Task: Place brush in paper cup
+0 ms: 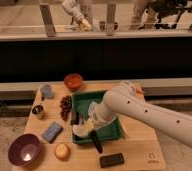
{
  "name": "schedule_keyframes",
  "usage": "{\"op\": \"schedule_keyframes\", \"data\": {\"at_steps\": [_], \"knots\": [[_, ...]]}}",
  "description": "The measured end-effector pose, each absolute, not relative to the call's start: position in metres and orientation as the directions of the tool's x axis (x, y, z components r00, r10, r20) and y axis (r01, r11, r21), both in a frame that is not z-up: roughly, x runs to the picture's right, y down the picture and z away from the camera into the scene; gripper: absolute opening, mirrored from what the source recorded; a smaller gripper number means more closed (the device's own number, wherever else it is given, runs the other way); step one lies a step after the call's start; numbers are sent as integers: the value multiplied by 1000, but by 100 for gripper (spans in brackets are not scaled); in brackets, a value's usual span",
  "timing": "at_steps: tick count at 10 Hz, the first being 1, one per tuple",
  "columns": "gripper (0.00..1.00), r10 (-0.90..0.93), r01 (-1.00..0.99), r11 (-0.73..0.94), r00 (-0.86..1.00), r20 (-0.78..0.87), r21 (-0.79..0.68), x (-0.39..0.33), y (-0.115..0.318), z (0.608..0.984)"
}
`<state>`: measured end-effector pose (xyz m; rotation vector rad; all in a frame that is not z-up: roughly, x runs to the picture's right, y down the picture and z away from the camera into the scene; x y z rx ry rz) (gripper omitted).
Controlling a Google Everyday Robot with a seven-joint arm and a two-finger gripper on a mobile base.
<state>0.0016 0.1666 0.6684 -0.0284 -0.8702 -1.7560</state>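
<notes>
The white arm (149, 112) reaches in from the right edge of the frame and bends down over the green tray (114, 131), which sits in the middle of the wooden table (134, 145). The gripper (91, 123) hangs low over the tray's lower left part. From where I stand I cannot tell how wide the gripper is set or whether it has hold of anything.

Something white and round shows at the tray's lower left corner, though the arm's shadow makes it hard to judge what it is. The brush (97, 143) is at the gripper, slanting down across the tray's front rim. Its lower end is in the air above the table and its upper end is hidden under the gripper. It is not inside the cup.

Below the tray, toward the lower middle of the frame, lies a flat black block (111, 160). Left of the tray are a blue-grey sponge (52, 131), a purple bowl (24, 149) and a round orange-brown thing (62, 151). Further up on the left stand a small dark cup (38, 111) and a grey-blue cup (46, 91). A dark red cluster (65, 104) is beside the tray, and an orange bowl (73, 81) sits at the table's far edge.
</notes>
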Motion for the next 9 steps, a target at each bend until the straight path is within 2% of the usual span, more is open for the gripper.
{"op": "schedule_keyframes", "data": {"at_steps": [6,9], "knots": [[0,-806,768,-167,-467,364,618,-19,177,683],[0,-795,763,-212,-498,347,611,-25,173,697]]}}
